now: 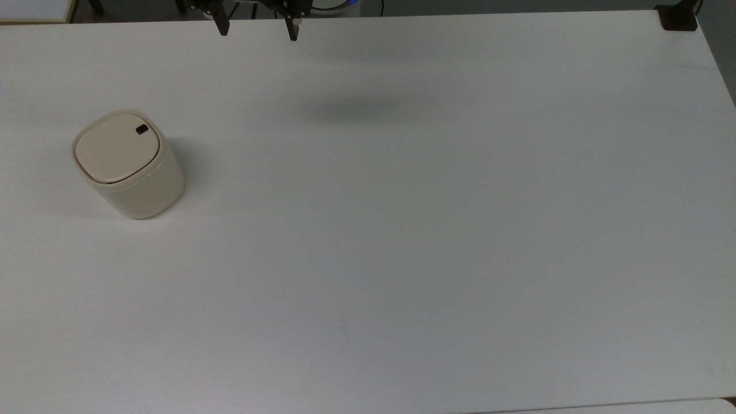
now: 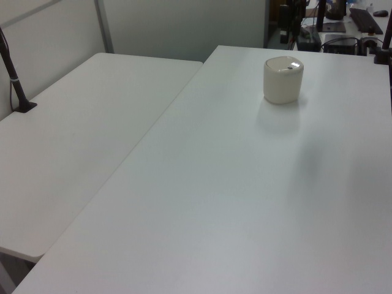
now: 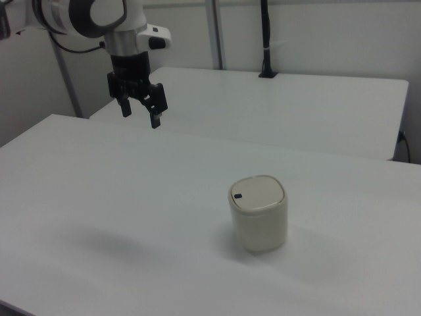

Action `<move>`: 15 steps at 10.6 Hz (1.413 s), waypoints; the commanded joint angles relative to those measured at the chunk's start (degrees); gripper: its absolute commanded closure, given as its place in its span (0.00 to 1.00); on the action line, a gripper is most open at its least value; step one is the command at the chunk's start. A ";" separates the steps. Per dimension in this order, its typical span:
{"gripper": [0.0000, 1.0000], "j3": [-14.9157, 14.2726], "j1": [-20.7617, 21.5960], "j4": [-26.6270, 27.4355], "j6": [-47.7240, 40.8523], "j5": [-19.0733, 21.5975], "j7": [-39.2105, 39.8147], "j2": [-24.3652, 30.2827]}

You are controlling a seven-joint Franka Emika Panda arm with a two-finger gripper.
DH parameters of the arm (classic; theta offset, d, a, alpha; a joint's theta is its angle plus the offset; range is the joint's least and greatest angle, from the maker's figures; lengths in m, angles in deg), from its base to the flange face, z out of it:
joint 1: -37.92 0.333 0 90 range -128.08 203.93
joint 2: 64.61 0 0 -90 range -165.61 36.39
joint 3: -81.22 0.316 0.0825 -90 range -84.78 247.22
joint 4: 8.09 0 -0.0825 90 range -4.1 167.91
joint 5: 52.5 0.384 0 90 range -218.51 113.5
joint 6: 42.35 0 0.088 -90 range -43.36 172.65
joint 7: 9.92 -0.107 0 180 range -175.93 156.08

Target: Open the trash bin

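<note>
Lid shut on small cream-beige rounded plastic trash bin (image 1: 127, 165), upright on white table (image 1: 402, 230).
Black two-finger claw (image 3: 140, 112) open, hanging well apart toward the right view's far left.

No readable text — none anywhere.

The top view's upper edge cuts off the gripper (image 1: 259, 30) above its jaws.

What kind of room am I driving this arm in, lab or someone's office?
Most likely a robotics lab or test bench. Plain white tables pushed together carry just one trash bin, the arm's hand hangs open above the table, and black clamped poles stand at the edges.
</note>
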 commanded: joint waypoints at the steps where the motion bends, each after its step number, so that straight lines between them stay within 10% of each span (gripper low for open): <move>1: 0.00 0.70 0.43 1.83 0.60 -0.95 1.38 0.21; 9: 0.10 0.00 0.09 1.74 0.60 -0.96 3.84 -0.06; 13: 0.79 -2.63 -0.70 0.95 0.69 -0.61 4.81 -0.76; 15: 0.91 -5.96 -0.79 0.95 3.22 -0.78 3.84 -1.29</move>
